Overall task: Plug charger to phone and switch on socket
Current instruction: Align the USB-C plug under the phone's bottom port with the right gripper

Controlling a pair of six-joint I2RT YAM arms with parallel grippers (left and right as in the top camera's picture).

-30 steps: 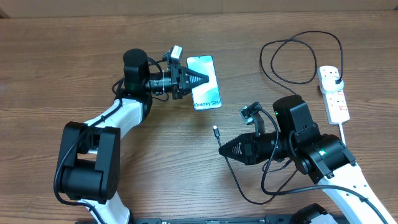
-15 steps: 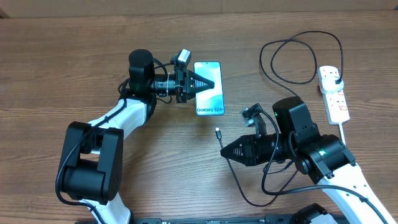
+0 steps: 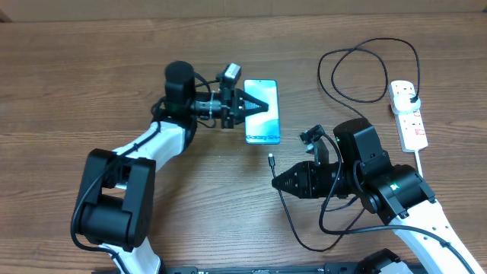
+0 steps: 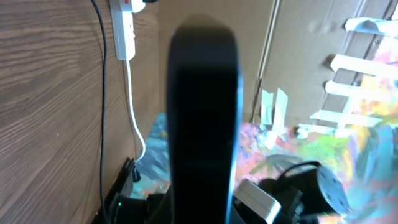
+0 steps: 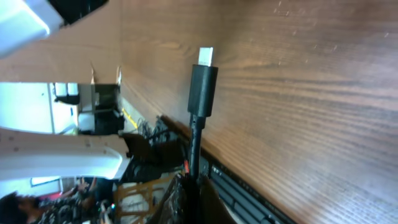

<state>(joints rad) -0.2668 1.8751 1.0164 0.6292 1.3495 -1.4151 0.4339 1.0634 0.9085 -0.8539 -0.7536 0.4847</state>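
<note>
The phone [image 3: 263,122], light blue screen with a dark rim, is held above the table in my left gripper [image 3: 259,108], which is shut across its thickness at the left edge. In the left wrist view the phone [image 4: 203,112] fills the centre edge-on as a dark slab. My right gripper [image 3: 278,183] is shut on the charger cable just behind its small black plug head [image 3: 272,160], which points toward the phone's lower end, a short gap away. In the right wrist view the plug head [image 5: 203,87] sticks up from the jaws [image 5: 194,199]. The white socket [image 3: 407,114] lies at the far right.
The black cable [image 3: 358,72] loops at the back right from the socket and another loop [image 3: 304,228] lies in front of my right arm. The socket's thick white cord [image 3: 426,171] runs toward the front right. The socket also shows in the left wrist view [image 4: 124,25].
My left gripper has carried the phone to the right and slightly nearer, toward the plug. My right gripper has barely moved.
</note>
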